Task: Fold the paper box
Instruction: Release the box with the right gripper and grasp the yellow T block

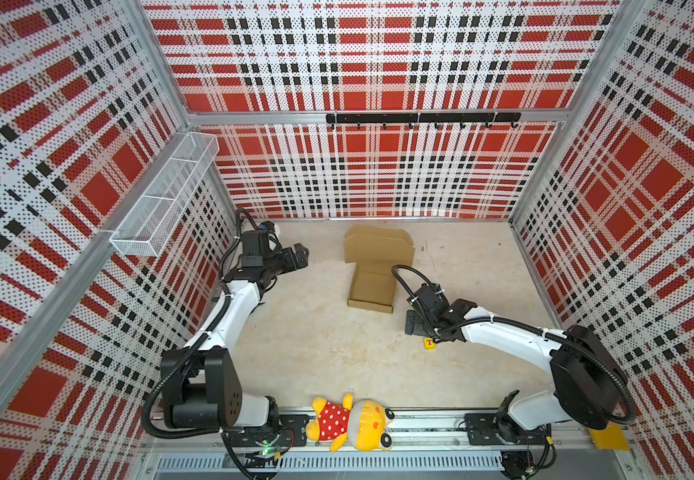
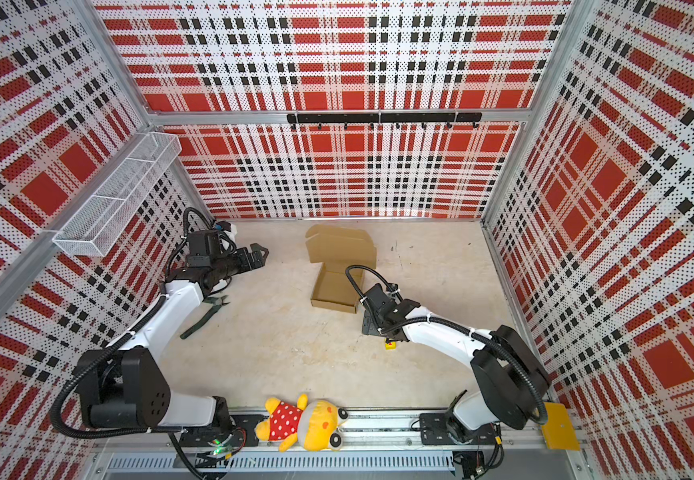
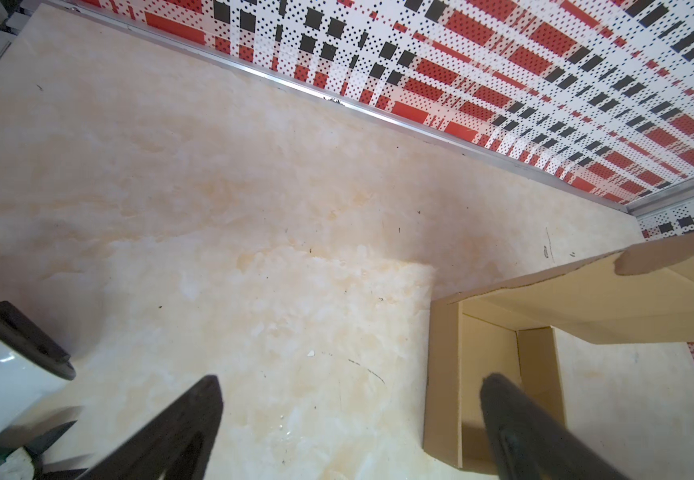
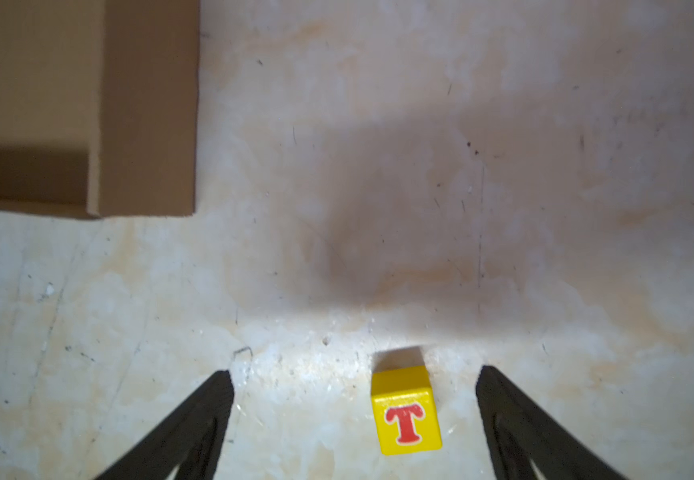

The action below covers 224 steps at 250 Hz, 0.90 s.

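Note:
The paper box of plain brown cardboard sits mid-table in both top views, its tray walls raised and its lid standing up at the far end. My left gripper hangs open to the left of the box, apart from it. In the left wrist view the gripper holds nothing, and the box lies beyond one finger. My right gripper is open near the tray's near right corner. In the right wrist view the gripper has a corner of the box off to one side.
A yellow block with a red T stands on the table between the right fingers, untouched; the block also shows from above. Green-handled pliers lie by the left arm. A plush toy rests on the front rail, a wire basket hangs on the left wall.

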Each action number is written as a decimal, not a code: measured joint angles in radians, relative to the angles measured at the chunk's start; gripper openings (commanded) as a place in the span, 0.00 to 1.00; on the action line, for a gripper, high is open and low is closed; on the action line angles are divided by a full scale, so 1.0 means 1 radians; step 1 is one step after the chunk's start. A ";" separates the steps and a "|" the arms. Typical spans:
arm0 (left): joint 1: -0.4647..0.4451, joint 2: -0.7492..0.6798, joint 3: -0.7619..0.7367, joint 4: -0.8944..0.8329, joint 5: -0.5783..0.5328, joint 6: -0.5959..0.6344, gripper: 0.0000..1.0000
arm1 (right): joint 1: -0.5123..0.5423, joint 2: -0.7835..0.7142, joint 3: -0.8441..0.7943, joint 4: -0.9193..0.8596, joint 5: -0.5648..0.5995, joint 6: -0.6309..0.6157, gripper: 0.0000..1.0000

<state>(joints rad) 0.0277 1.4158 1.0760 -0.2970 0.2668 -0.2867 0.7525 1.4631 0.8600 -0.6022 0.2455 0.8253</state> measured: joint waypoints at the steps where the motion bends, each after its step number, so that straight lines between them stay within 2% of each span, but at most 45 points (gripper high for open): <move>1: 0.000 0.000 0.000 0.000 0.000 0.000 0.99 | 0.000 -0.001 -0.001 0.000 -0.001 0.001 0.85; 56: 0.006 0.000 0.000 0.001 0.000 0.000 0.99 | 0.000 -0.011 -0.057 -0.001 -0.041 -0.010 0.66; 141: 0.007 0.006 0.000 0.001 -0.001 0.000 0.99 | 0.000 0.035 -0.076 0.008 -0.058 -0.026 0.61; 224: 0.012 0.019 0.000 0.001 -0.002 -0.001 1.00 | 0.000 0.082 -0.069 0.015 -0.068 -0.046 0.44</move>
<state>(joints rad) 0.0399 1.4349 1.0760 -0.2962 0.2653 -0.2874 0.7521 1.5448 0.7906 -0.5873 0.1776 0.7795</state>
